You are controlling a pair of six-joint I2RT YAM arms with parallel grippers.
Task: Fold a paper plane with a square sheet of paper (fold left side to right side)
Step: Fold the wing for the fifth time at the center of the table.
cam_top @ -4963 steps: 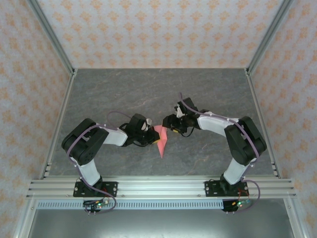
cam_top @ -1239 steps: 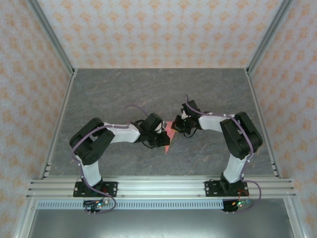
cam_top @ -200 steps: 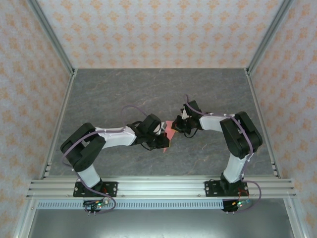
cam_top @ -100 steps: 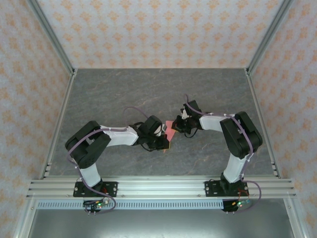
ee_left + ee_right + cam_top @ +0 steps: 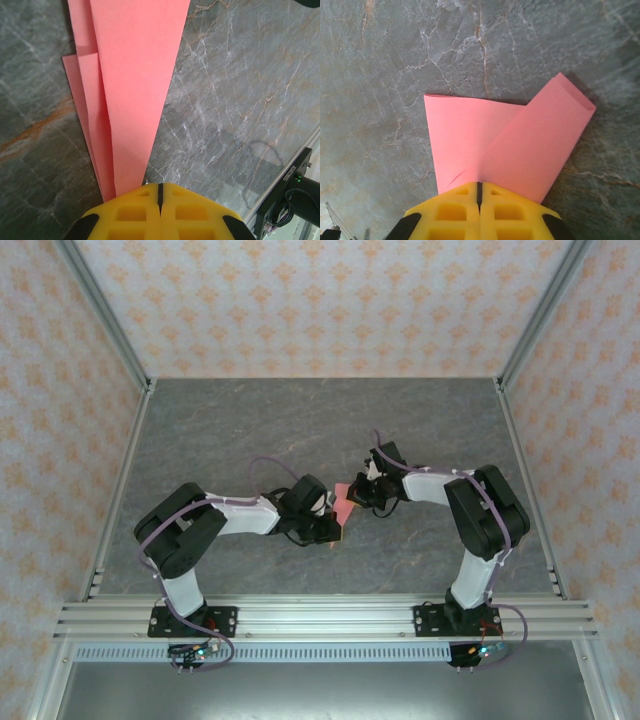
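Pressing down mid-tabletop (image 5: 250, 430), the closed left gripper (image 5: 160, 192) has slid slightly along the paper plane (image 5: 135, 75); the closed right gripper (image 5: 479, 187) stays put, likely setting the crease.

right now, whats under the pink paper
The grey marbled table shows on both sides of the paper and runs under it. The patch directly beneath is hidden by the folded layers.

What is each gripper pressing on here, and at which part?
Both press down on the folded pink paper: left gripper at its narrow pointed end, right gripper at the opposite end.
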